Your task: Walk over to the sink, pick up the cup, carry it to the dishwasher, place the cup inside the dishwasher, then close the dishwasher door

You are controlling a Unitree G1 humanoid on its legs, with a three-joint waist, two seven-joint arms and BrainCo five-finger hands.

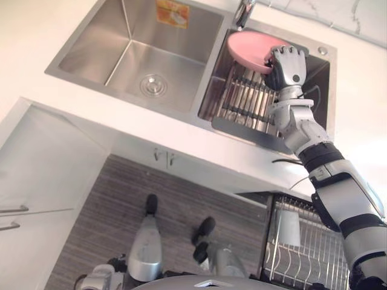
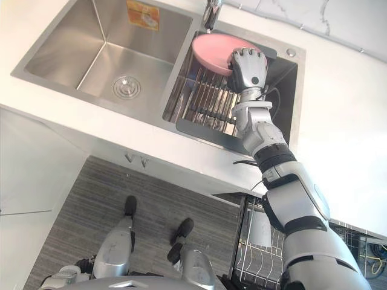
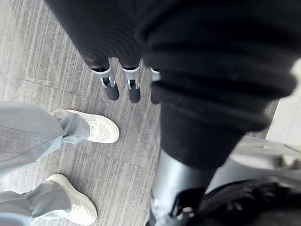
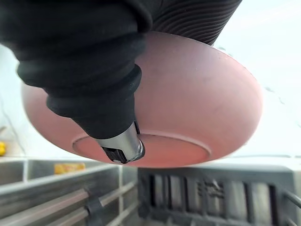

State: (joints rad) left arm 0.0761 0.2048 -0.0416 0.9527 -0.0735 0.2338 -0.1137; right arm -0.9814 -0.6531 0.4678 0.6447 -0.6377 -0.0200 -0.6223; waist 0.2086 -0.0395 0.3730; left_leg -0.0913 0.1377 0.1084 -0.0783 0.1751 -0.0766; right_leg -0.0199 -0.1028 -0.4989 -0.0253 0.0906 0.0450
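The right hand (image 1: 288,65) is closed on the shallow pink matte bowl (image 1: 251,49), with its fingers hooked over the rim and its thumb (image 4: 121,143) pressed to the recessed base. The bowl (the task calls it a cup) stands tilted on edge at 1 o'clock in the head views. It is in the right basin of the steel double sink (image 1: 151,36), over a dark wire draining rack (image 1: 242,99), with the chrome tap (image 1: 243,12) at its 12 o'clock. It looks rigid, light and smooth enough to slip, and would likely chip against steel, so a rim-and-base pinch suits it. The white wire dishwasher basket (image 1: 302,254) lies at 5 o'clock. The left hand (image 3: 109,80) hangs slack-fingered and empty above the floor.
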